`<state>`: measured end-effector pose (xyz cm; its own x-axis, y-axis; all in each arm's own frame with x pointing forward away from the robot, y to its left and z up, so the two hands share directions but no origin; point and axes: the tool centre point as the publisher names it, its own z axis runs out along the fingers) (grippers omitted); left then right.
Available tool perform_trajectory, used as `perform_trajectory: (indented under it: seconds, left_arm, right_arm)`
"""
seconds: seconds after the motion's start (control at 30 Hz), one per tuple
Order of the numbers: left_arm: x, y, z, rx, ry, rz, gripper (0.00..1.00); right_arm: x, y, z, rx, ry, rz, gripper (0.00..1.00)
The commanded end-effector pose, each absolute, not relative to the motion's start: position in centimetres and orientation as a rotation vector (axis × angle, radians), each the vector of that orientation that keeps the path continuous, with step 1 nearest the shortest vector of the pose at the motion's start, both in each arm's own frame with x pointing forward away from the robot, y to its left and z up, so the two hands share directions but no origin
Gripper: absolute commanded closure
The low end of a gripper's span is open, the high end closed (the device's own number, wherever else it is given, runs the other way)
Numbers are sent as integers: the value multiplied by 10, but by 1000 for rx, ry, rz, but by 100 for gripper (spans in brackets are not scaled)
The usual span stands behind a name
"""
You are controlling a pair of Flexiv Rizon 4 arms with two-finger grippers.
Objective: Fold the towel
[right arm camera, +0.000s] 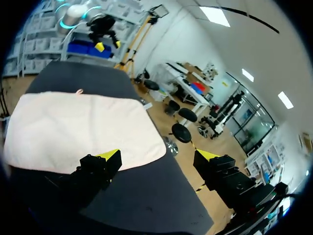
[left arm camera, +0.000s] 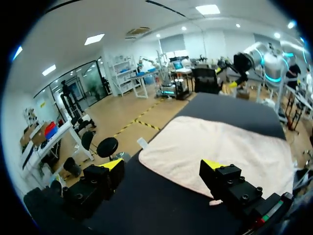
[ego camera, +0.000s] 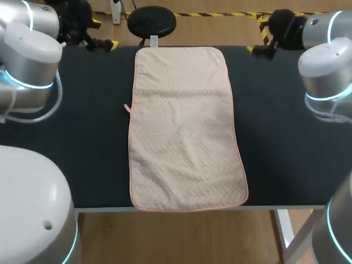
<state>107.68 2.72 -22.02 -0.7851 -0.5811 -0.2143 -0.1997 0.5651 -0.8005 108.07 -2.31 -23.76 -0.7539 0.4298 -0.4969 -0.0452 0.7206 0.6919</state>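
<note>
A pale pink towel (ego camera: 184,132) lies spread flat on the dark table (ego camera: 286,148), reaching from the far edge to the near edge, with a fold line across its far part. A small loop (ego camera: 127,108) sticks out of its left side. My left gripper (ego camera: 102,34) hangs open over the far left corner, away from the towel. My right gripper (ego camera: 259,36) hangs open over the far right corner, also apart from it. In the left wrist view the towel (left arm camera: 220,147) lies ahead of the open gripper (left arm camera: 164,166). From the right wrist the towel (right arm camera: 78,127) lies beside the open gripper (right arm camera: 157,156).
Bare dark tabletop (ego camera: 93,132) shows in wide strips on both sides of the towel. The towel's near hem lies right at the table's front edge (ego camera: 275,208). A white tag (ego camera: 154,39) stands at the towel's far hem.
</note>
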Motion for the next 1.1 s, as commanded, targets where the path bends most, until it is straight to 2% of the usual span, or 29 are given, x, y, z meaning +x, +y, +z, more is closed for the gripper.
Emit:
perform_trajectory:
  seconds: [0.03, 0.47, 0.7, 1.1]
  left_arm:
    - [1075, 34, -215, -384, 2699, -439, 0]
    - [1077, 30, -219, -315, 2717, -374, 0]
    - [1073, -3, -250, -71, 2899, 11, 0]
    - [1024, -34, -281, -71, 3039, 20, 0]
  right_arm:
    - [1080, -25, -234, -177, 2557, 554, 0]
    - [1080, -25, -234, -177, 2557, 554, 0]
    - [1067, 18, -240, -205, 2617, 219, 0]
    - [1022, 55, -281, -171, 2734, 6, 0]
